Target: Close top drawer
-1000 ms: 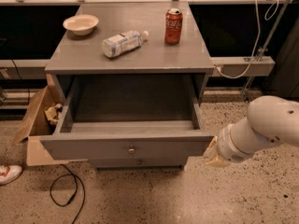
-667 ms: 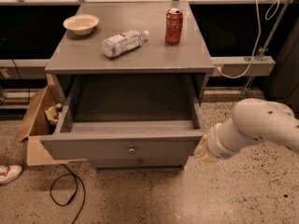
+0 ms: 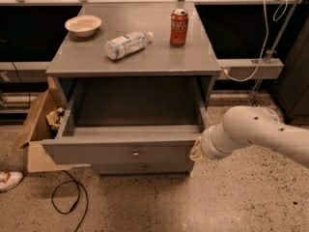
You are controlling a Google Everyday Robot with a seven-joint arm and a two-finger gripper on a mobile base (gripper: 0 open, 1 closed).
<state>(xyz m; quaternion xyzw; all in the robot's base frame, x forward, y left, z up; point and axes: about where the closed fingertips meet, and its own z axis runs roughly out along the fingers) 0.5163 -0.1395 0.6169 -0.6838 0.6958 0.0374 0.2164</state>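
The top drawer (image 3: 120,153) of the grey cabinet (image 3: 135,57) is pulled far out. Its box is empty and its flat front has a small round metal knob (image 3: 135,154) at the centre. My white arm (image 3: 260,134) comes in from the right. The gripper (image 3: 195,150) is at the right end of the drawer's front panel, level with it. Its tan fingers show at the end of the wrist.
On the cabinet top lie a cream bowl (image 3: 83,25), a plastic bottle on its side (image 3: 126,44) and a red soda can (image 3: 179,27). A lower drawer front (image 3: 143,167) shows under the top one. An open cardboard box (image 3: 41,124), a black cable (image 3: 67,197) and a shoe (image 3: 9,179) are on the floor at left.
My arm has moved a little further left, at the right end of the drawer's front panel. The drawer stays pulled out.
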